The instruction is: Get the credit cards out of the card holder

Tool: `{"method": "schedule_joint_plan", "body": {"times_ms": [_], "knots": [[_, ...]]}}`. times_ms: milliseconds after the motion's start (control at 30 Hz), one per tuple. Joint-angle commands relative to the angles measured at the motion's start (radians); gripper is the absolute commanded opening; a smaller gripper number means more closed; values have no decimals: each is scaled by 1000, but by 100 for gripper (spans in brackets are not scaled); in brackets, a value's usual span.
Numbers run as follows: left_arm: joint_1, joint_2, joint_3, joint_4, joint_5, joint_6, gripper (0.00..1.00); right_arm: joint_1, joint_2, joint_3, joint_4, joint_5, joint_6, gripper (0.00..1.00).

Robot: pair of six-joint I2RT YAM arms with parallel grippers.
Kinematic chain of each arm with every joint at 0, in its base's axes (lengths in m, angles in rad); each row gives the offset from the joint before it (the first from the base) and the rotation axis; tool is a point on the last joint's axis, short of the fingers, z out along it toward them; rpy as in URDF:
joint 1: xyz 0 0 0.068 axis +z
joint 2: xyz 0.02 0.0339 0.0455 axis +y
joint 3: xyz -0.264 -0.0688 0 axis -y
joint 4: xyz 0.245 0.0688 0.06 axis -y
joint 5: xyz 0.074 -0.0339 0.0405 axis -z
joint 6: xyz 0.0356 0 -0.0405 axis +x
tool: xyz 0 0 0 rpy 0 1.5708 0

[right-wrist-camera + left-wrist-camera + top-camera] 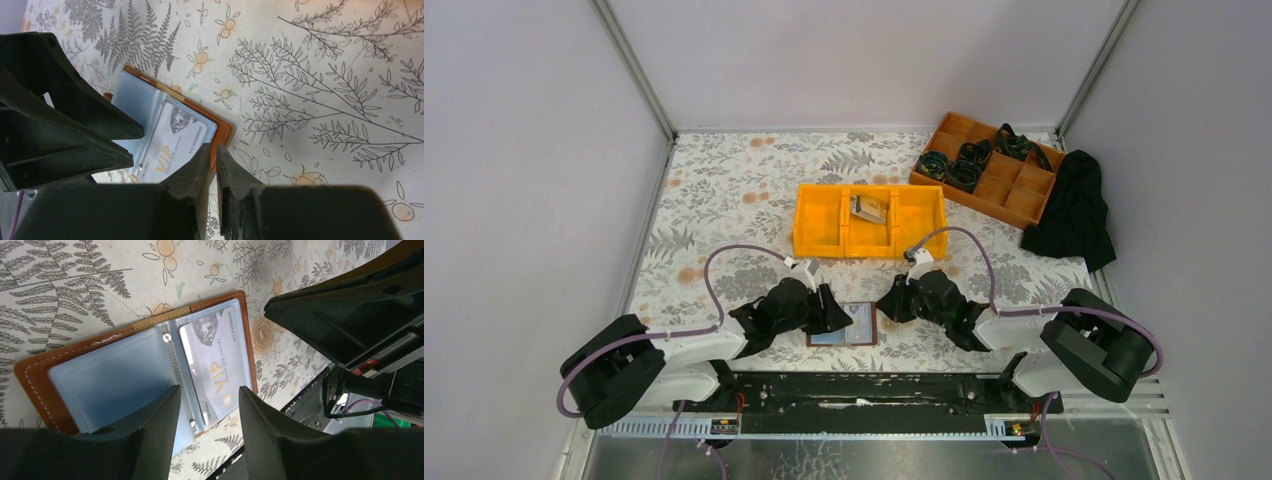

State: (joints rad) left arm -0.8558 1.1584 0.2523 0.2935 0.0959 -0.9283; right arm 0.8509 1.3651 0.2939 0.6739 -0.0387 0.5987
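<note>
While the left gripper (207,412) is hovering low over the open card holder (100,370), its two black fingers (160,430) are standing well apart, open and clamping nothing. One finger is sitting over the left clear sleeve and the other is near the outer edge of the right sleeve. Between them, a silvery credit card (215,365) with gold "VIP" lettering is lying flat inside the right sleeve, next to the central spine. The right gripper (214,162) is reaching in from the opposite side, its fingers almost together with only a thin slit between them. Its tips are sitting at the stitched brown edge of the holder, but it is not clear whether they are pinching that edge or just resting beside it. The brown leather holder is lying spread open on the fern-and-flower patterned table (724,180), close to the near edge and between the two arms. Farther back, a yellow bin (819,215) with three compartments is sitting near the middle of the table, and some loose cards (867,208), greyish, are lying in its middle compartment. Beyond it to the right, a wooden tray (1024,200) is holding coiled black straps (954,168), and a black cloth (1074,210) is bunched just beside the tray.
</note>
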Motion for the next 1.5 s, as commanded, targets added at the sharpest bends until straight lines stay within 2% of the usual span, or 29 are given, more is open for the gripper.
{"method": "schedule_joint_plan", "body": {"times_ms": [0, 433, 900, 1267, 1467], "knots": [[8, 57, 7, 115, 25, -31, 54, 7, 16, -16, 75, -6, -6, 16], [9, 114, 20, 130, 37, -47, 53, 10, 57, -52, 144, -55, 27, 16], [14, 145, 17, 207, 103, -84, 53, 60, 136, -34, 179, -34, 68, 17], [97, 63, -65, 324, 173, -156, 50, 60, 133, -25, 162, -32, 63, 17], [117, 82, -83, 398, 209, -184, 50, 61, 140, -19, 162, -35, 62, 17]]}}
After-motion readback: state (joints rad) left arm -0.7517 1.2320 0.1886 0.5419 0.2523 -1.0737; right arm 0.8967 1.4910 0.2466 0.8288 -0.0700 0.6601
